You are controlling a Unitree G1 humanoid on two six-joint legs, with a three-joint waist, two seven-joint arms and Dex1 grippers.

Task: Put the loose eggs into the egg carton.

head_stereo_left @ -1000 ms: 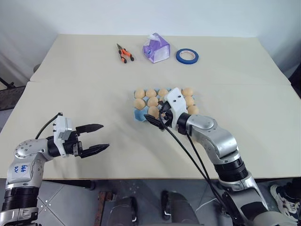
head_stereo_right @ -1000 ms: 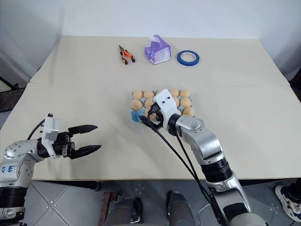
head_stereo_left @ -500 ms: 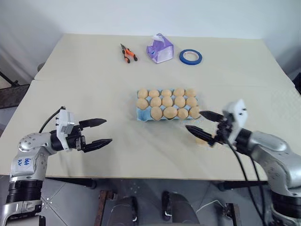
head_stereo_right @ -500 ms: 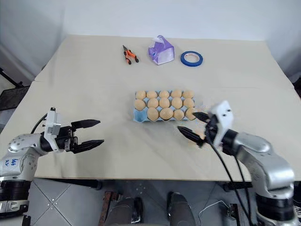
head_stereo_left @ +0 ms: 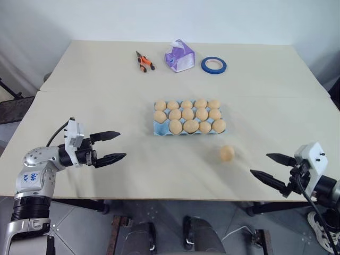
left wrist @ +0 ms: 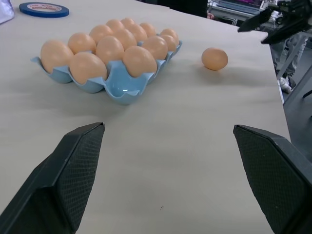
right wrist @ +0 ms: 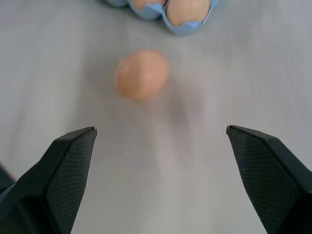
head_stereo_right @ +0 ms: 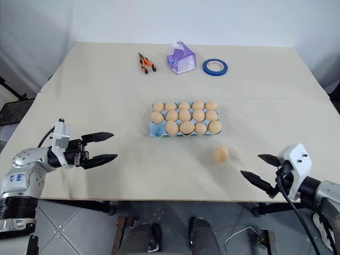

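One loose egg [head_stereo_left: 227, 153] lies on the desk [head_stereo_left: 106, 95] just beside the egg carton [head_stereo_left: 158, 128], one corner cup empty | right gripper [head_stereo_left: 271, 169] wide open, empty, near | left gripper [head_stereo_left: 113, 147] open, empty | risk: my nudge rolls it off.

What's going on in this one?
A two-armed robot is filling a light blue egg carton on a table. The carton is nearly full, with one empty cup at its front left corner. One loose egg lies on the table in front of the carton's right end. Both the left gripper and the right gripper are open and hold nothing, each off to its own side.
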